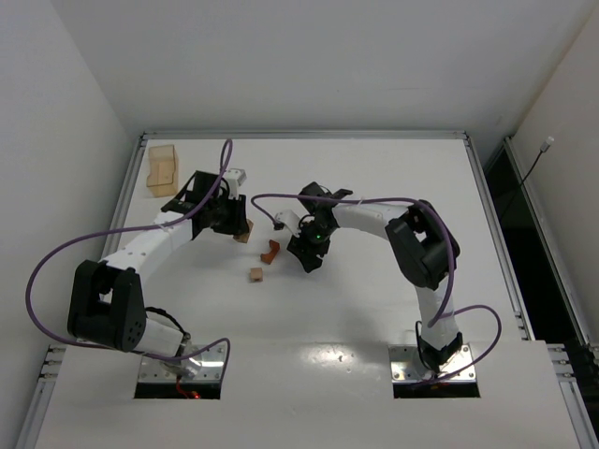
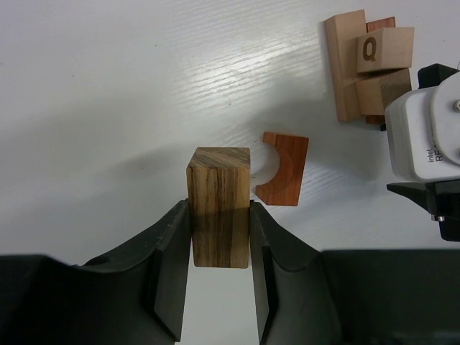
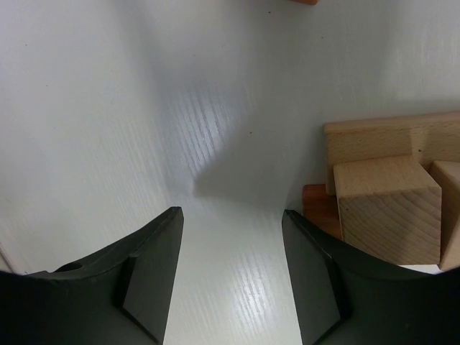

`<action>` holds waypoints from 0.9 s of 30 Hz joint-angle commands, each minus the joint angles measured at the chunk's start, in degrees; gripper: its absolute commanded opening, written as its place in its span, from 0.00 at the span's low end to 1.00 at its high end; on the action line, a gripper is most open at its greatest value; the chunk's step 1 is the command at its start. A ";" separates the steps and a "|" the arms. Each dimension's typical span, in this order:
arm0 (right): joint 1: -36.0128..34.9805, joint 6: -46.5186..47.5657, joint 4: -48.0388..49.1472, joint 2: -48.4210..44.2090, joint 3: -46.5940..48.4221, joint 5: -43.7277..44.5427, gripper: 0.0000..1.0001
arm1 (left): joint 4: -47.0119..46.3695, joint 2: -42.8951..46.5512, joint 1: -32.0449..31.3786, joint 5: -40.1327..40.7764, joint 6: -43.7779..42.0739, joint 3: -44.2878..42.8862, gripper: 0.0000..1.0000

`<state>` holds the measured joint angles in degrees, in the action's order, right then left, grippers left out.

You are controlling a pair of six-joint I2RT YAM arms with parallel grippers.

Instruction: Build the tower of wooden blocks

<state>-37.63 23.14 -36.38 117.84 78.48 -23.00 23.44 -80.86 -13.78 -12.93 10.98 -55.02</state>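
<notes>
- left gripper (image 2: 219, 219) clamped on striped brown wooden block (image 2: 219, 172), upright; reddish-brown wooden arch block (image 2: 282, 169) just beside it
- right gripper (image 3: 230, 223) jaws wide, empty; stack of light tan and reddish-brown wood blocks (image 3: 388, 208) just right of it on white table (image 3: 108, 108)

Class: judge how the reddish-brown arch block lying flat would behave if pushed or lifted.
The reddish-brown arch block looks like solid wood, probably stiff and light. Lying flat, it should slide rather than roll or tip. Its straight sides likely grip better than the curved notch.
</notes>
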 commanded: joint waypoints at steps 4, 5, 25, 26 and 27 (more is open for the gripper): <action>0.45 0.24 -0.35 0.20 1.85 -1.08 0.54 | -2.35 -0.18 0.77 -1.49 -0.44 -0.96 0.00; 0.45 0.24 -0.36 0.20 1.85 -1.08 0.54 | -2.35 -0.18 0.77 -1.49 -0.44 -0.96 0.00; 0.45 0.77 -0.36 -0.95 0.62 -1.08 0.56 | -2.88 -0.70 1.30 -2.01 -0.96 -0.96 0.00; 0.45 0.77 -0.36 -0.95 0.62 -1.08 0.56 | -2.88 -0.70 1.30 -2.01 -0.96 -0.96 0.00; 0.45 0.77 -0.36 -0.95 0.62 -1.08 0.56 | -2.88 -0.70 1.30 -2.01 -0.96 -0.96 0.00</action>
<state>-37.56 23.16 -36.53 117.84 78.48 -23.14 22.98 -81.78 -13.26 -13.78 10.72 -55.02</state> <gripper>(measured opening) 0.556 0.297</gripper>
